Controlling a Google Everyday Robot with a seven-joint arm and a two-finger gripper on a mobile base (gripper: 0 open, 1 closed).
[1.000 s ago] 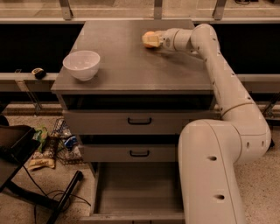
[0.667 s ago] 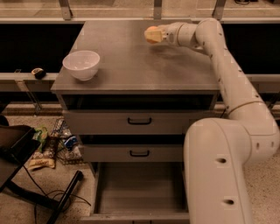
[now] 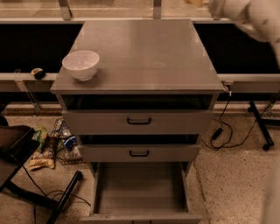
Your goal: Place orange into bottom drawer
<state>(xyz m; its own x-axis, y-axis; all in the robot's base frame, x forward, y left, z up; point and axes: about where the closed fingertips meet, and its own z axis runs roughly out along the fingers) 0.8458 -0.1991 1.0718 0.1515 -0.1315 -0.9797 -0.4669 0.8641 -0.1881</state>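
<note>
The orange (image 3: 192,1) shows only as a pale orange sliver at the top edge of the camera view, beyond the cabinet's far right corner. My gripper (image 3: 199,2) is there too, mostly cut off by the frame, shut on the orange and lifted off the cabinet top (image 3: 148,52). My white arm (image 3: 245,15) runs off the upper right. The bottom drawer (image 3: 140,188) is pulled open at the foot of the grey cabinet, its flat floor bare. It lies far below and nearer to the camera than the gripper.
A white bowl (image 3: 81,64) stands on the cabinet top's front left. The two upper drawers (image 3: 139,121) stand slightly open. Packets and a wire basket (image 3: 57,144) lie on the floor to the left beside a black stand (image 3: 13,151). Cables (image 3: 221,129) trail on the right.
My gripper rose from the cabinet top with the orange and moved back and up to the frame's top edge. My arm has moved clear, so the open bottom drawer now shows in full.
</note>
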